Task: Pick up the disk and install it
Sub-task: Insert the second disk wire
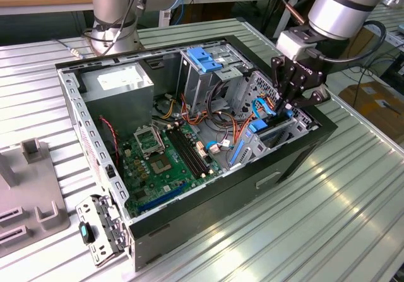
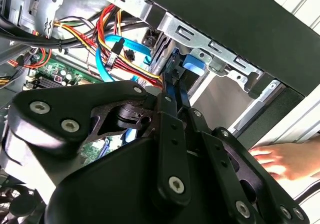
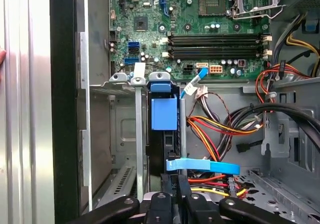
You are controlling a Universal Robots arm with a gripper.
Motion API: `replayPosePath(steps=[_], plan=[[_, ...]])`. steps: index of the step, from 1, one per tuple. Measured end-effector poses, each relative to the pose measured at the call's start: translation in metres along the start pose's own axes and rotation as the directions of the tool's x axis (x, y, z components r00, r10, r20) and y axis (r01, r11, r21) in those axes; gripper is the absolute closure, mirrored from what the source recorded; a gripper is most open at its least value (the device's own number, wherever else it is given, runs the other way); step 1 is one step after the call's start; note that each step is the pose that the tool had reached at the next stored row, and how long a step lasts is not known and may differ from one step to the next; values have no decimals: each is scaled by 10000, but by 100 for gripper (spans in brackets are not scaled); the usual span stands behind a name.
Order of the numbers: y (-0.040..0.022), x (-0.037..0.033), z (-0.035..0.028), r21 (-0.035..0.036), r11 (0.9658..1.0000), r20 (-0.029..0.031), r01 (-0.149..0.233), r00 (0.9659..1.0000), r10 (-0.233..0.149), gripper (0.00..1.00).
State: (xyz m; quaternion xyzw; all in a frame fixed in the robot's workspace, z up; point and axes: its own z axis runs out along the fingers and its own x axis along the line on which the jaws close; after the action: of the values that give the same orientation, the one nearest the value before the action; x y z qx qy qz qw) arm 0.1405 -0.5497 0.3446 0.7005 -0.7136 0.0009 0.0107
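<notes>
The gripper (image 1: 285, 108) hung over the front corner of the open case (image 1: 297, 162), on the exterior view's right, its fingers reaching down into the drive bay (image 1: 278, 134). In the first wrist view the disk (image 3: 164, 134) stood on edge in that bay, between two grey metal uprights, a blue rail (image 3: 164, 113) showing on its near face. It looked most of the way seated, though how deep it sat was hard to judge from these angles.

In both wrist views the fingers (image 2: 172, 91) came together narrowly at the disk's edge, so the claw appeared closed on the disk; the contact itself was partly hidden by the linkage.

Several things could go wrong from here. A blue data cable (image 3: 202, 166) crossed the bay just beside the fingers, with red and yellow power wires (image 3: 220, 126) near it. A push downward, or a lift of the fingers, might snag or pinch them. If the disk stood slightly tilted between the uprights, its rails could bind, and pressing on would jam it rather than latch it. Letting go before the rails had clicked might leave it loose.

A hand (image 2: 282, 159) rested on the table outside the case wall, well away from the gripper; only a large sideways swing of the arm could bring the two together.
</notes>
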Motion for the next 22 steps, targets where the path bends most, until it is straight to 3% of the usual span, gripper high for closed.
replayPosePath(steps=[12, 18, 20, 22], plan=[[0, -1, 87, 0, 10000, -2, -6, 10000, 6, 84], [0, -1, 90, 0, 10000, -1, -6, 10000, 6, 84], [1, -1, 103, -2, 10000, 23, -7, 10000, 7, 83], [1, -1, 92, 0, 10000, 0, -7, 10000, 7, 71]])
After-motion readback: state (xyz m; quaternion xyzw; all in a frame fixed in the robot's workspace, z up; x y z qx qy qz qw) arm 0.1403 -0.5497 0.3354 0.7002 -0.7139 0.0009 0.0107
